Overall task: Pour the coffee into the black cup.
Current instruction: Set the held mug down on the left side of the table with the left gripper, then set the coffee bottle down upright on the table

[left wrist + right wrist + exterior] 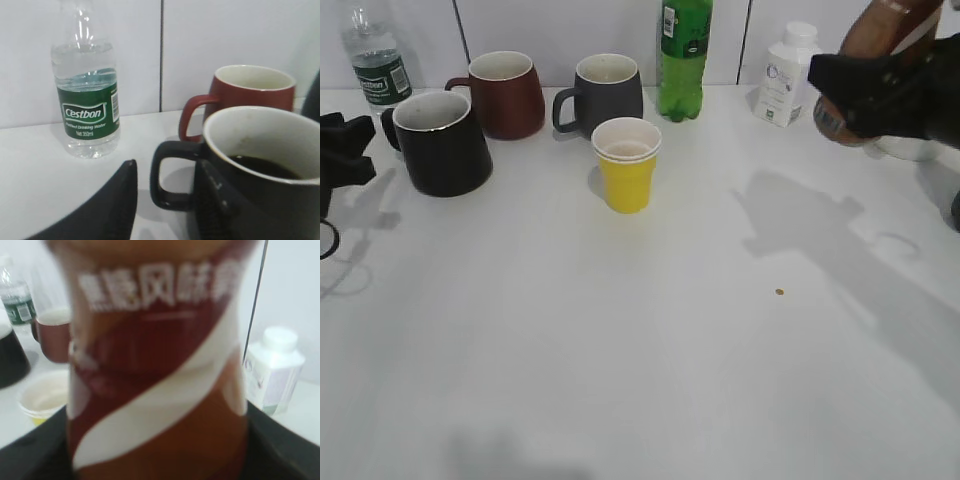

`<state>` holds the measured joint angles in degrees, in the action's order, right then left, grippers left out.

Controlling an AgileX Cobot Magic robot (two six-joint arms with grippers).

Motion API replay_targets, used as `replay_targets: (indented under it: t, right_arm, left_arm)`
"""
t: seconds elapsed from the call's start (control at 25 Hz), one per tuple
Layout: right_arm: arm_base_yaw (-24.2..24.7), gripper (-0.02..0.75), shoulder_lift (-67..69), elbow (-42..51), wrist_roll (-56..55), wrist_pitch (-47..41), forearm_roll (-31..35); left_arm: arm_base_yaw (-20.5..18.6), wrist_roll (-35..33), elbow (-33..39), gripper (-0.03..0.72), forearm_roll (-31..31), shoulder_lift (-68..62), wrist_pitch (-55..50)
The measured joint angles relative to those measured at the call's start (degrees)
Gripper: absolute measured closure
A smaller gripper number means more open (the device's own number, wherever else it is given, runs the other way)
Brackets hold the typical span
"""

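At far right, right gripper clamps coffee bottle — left gripper open beside black cup.

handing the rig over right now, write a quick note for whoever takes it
Right gripper: jaws shut on the coffee bottle, held in the air at the far right, near the white bottle.
Left gripper: jaws open, empty, beside the black cup.
Done: the black cup already holds dark liquid, seen in the left wrist view.
Left: probably only to set the bottle down; check the fill level first.

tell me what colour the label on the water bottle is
Dark green with white lettering on the water bottle; clearest in the left wrist view.
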<state>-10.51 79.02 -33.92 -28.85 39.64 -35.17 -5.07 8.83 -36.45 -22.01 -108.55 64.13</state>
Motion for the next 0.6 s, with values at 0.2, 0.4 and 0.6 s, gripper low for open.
replay_targets:
  t: [0.2, 0.4, 0.6]
  right_arm:
    - [0.00, 0.211, 8.62, -1.07, 6.03, 4.50, 4.10]
    - [0.00, 0.211, 19.71, -5.15, 11.06, 7.85, 5.45]
    - [0.00, 0.211, 29.59, -11.27, 13.45, 10.77, 6.68]
  left_arm:
    - [0.00, 0.00, 6.03, 0.390, -0.75, 6.53, -0.10]
    - [0.00, 0.07, 8.73, 0.390, -5.47, 10.87, -0.10]
    - [0.00, 0.24, 9.02, 0.390, -7.91, 13.16, -0.05]
